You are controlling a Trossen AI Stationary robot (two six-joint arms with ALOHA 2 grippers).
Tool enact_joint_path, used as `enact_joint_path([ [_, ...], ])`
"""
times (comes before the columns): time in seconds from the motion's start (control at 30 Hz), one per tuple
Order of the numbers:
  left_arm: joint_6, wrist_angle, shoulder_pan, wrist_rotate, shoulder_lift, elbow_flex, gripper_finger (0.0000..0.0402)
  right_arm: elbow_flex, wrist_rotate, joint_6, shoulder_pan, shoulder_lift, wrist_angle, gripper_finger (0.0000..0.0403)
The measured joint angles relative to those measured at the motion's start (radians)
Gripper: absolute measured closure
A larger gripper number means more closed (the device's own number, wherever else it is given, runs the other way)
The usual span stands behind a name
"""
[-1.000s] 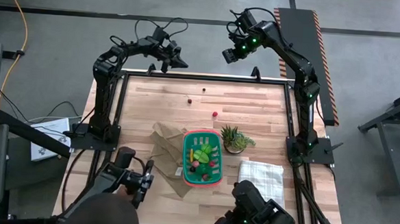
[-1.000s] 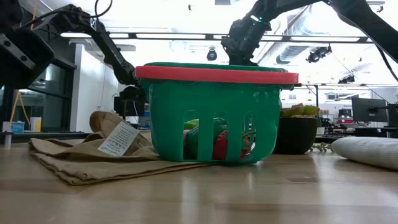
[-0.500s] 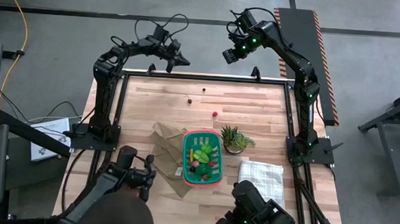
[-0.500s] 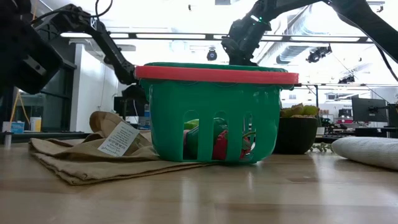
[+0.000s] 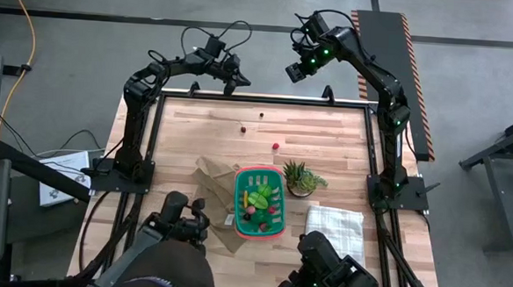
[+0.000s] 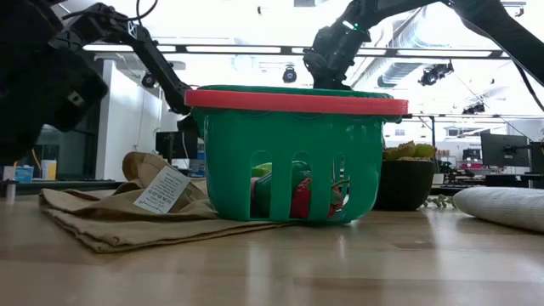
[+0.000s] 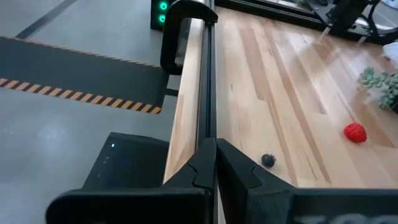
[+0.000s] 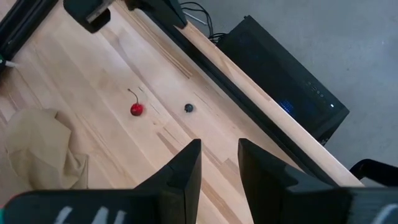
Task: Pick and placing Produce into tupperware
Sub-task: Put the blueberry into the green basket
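Tupperware (image 5: pixel 259 202) unmoved; left gripper (image 5: pixel 234 79) has shifted rightward.

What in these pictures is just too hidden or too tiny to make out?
- Basket contents, low view: the wall hides all but slivers of green and red through the slots.
- Dark berry, high view: too small to identify; likewise the dark red piece.
- Plant, low view: partly behind the basket.
- Left gripper, high view: too small to show its shut fingers.
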Motion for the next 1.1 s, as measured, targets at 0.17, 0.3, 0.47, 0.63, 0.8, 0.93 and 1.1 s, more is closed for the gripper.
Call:
enact_joint_path([
  [0.17, 0.068, 0.022, -0.026, 0.012, 0.000, 0.000, 0.0399, 0.000, 0.000, -0.007, 0.000, 0.000, 0.000, 0.0307],
  [0.3, 0.160, 0.031, -0.030, 0.080, -0.003, 0.000, 0.0400, 0.000, 0.000, -0.005, 0.000, 0.000, 0.000, 0.0307],
  [0.47, 0.210, 0.057, -0.024, 0.085, -0.003, 0.000, 0.0401, 0.000, 0.000, -0.005, 0.000, 0.000, 0.000, 0.0307],
  [0.63, 0.283, 0.064, -0.021, 0.097, -0.003, 0.000, 0.0401, 0.000, 0.000, -0.005, 0.000, 0.000, 0.000, 0.0306],
  [0.8, 0.383, 0.056, -0.016, 0.092, -0.003, 0.000, 0.0401, 0.000, 0.007, -0.004, 0.000, 0.000, -0.001, 0.0307],
  [0.93, 0.507, -0.017, -0.016, -0.002, -0.004, 0.000, 0.0401, 0.000, 0.008, -0.004, 0.000, 0.000, 0.000, 0.0307],
  [1.1, 0.691, -0.154, -0.018, -0.119, -0.004, 0.000, 0.0401, 0.000, 0.015, 0.014, 0.000, 0.000, 0.000, 0.0307],
])
